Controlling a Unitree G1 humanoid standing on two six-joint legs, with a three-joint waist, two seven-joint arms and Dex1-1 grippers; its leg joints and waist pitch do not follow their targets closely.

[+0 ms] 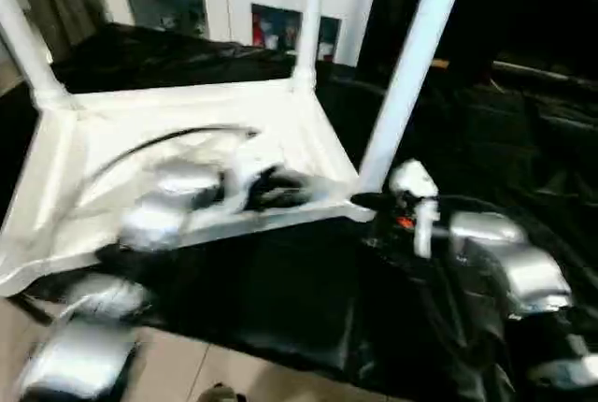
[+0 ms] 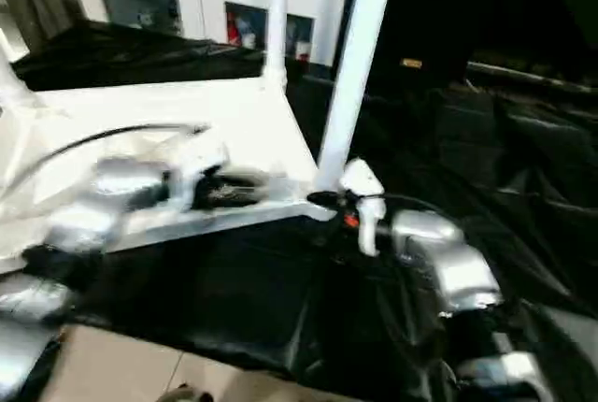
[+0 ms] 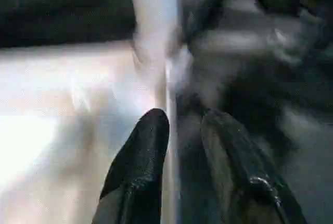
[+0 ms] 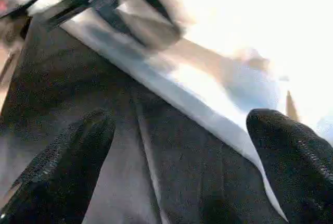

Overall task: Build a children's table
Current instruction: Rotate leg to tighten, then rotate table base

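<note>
Robot: silver-cased forearms (image 1: 509, 257), black textured fingers (image 4: 62, 166), black cable (image 1: 140, 145), small orange-red marking (image 1: 404, 222).

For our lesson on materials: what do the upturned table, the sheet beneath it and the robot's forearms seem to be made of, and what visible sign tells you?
Table top and legs: likely white moulded plastic, smooth, with a slight sheen.
Sheet: thin black plastic film, probably; glossy creases and wrinkles.
Right forearm: silver casing, metal or painted plastic; bright highlights leave it open.
</note>
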